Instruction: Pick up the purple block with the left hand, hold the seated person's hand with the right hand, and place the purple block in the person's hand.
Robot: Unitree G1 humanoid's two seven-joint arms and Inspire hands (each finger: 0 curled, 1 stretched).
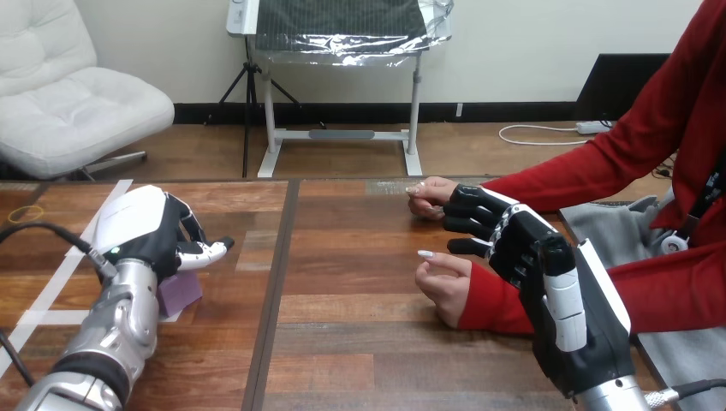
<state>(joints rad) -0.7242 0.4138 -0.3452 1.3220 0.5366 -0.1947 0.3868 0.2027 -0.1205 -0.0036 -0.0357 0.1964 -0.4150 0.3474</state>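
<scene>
The purple block (pixel 181 292) lies on the table at the left, partly hidden under my left hand (pixel 145 227). That hand hovers just over it, fingers loosely bent and thumb sticking out to the right, nothing gripped. My right hand (pixel 514 244) reaches left from the lower right and hangs in the air well above the table, only overlapping the person's far hand (pixel 431 197) in view. The person's near hand (pixel 445 287) rests as a loose fist on the table, just left of my right hand.
The person's red sleeves (pixel 599 163) come in from the right edge across the table's right side. White tape strips (pixel 64 270) mark the table (pixel 342 342) at the far left, by my left forearm.
</scene>
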